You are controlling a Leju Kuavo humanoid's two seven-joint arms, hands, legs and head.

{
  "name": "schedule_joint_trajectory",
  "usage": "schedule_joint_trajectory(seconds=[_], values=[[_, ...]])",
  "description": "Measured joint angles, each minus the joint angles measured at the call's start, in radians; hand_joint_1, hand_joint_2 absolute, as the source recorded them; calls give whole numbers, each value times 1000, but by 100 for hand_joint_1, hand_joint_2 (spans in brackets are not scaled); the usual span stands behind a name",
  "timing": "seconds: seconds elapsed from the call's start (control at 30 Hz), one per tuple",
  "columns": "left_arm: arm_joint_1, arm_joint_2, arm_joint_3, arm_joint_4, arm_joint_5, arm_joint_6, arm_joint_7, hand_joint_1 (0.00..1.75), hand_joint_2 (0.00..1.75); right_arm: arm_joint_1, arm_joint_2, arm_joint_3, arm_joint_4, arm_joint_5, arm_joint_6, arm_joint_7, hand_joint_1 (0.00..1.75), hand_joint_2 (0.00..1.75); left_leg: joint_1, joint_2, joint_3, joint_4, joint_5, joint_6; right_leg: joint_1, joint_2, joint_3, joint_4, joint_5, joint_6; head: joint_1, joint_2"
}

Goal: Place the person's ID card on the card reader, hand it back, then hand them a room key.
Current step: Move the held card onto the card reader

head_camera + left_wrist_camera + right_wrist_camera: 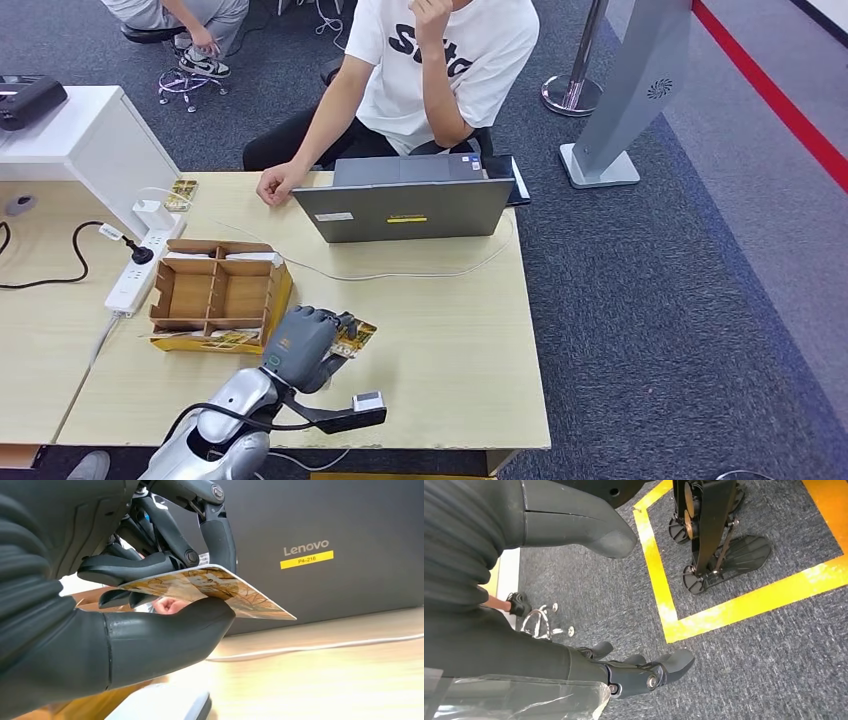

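Cardboard organizer [220,293] left of laptop [405,208], power strip [138,270] left of organizer

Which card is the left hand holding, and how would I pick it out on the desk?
Start at the grey laptop on the wooden desk, then come toward the robot to the cardboard box. Just beside it, the left hand pinches the card, lifted off the desk. It is flat, with a brown-gold pattern.

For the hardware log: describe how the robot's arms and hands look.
The left arm is silver metal with a black cable looped alongside. The left hand has a smooth grey back and darker fingers. The right hand has the same grey cover, thick thumb and dark fingers.
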Motion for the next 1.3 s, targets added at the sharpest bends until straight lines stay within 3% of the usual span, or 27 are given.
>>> schedule_joint_trajectory(seconds=[0.17,0.63,0.9,1.3], values=[[35,39,0,-42,9,-2,0,175,175,0,0,-4,0,4,0,0,0,175,0,0,0,0,0,0,0,0,0,0,0,0,0,0],[76,77,11,-68,33,-31,-15,175,175,0,0,-13,0,15,11,-2,0,175,0,0,0,0,0,0,0,0,0,0,0,0,0,0],[83,107,49,-64,10,-81,60,175,175,1,0,-23,0,24,6,8,0,175,0,0,0,0,0,0,0,0,0,0,0,0,0,0],[85,112,88,-17,3,-101,71,175,175,0,0,-23,0,42,11,10,0,175,0,0,0,0,0,-1,0,0,0,0,0,0,0,0]])
